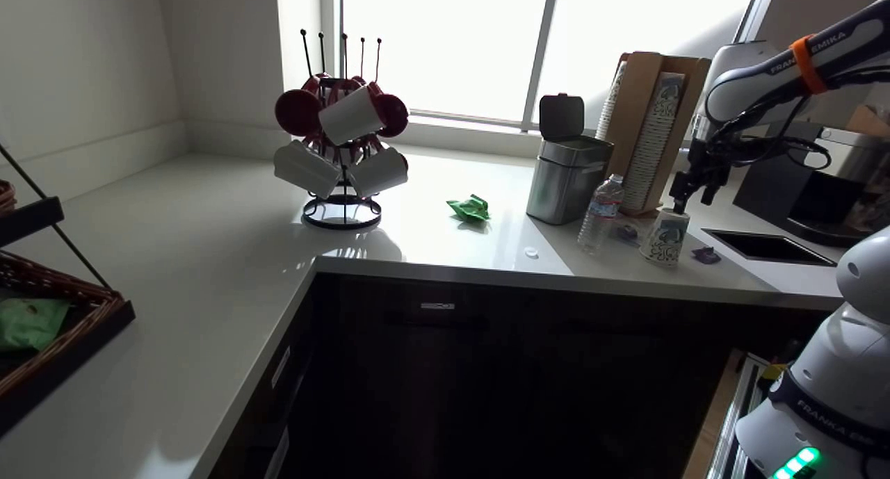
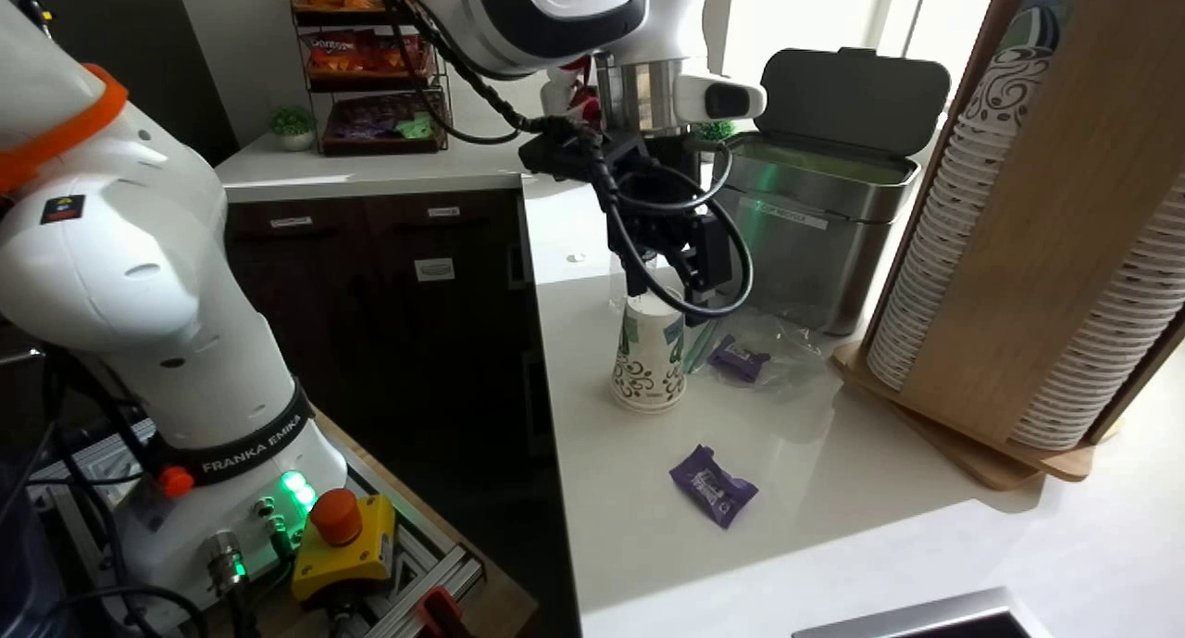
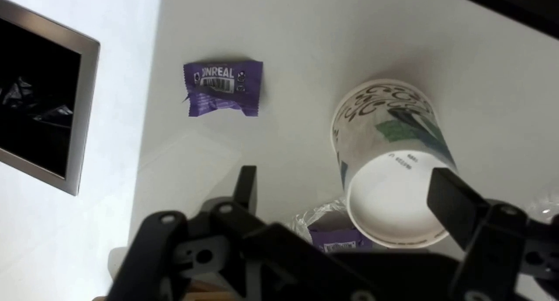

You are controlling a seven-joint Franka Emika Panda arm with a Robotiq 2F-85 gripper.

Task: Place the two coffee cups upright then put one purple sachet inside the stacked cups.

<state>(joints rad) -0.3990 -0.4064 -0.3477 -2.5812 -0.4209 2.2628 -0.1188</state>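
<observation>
The patterned paper cups (image 2: 650, 356) stand upside down on the counter, base up and wide rim down. They look nested as one stack; I cannot clearly tell both apart. They also show in an exterior view (image 1: 665, 239) and the wrist view (image 3: 388, 122). My gripper (image 3: 345, 189) is open and empty above the cup base, its right finger over the base and its left finger out to the side. A purple sachet (image 2: 713, 487) lies loose beside the cups, also in the wrist view (image 3: 225, 87). A second purple sachet (image 2: 738, 358) lies by the clear plastic bag, partly hidden in the wrist view.
A plastic bottle (image 1: 602, 215) stands close to the cups. Behind are a steel bin with its lid up (image 1: 564, 180) and a wooden cup dispenser (image 1: 643, 131). A metal-framed counter opening (image 3: 85, 113) and the counter's front edge (image 2: 560, 490) are near.
</observation>
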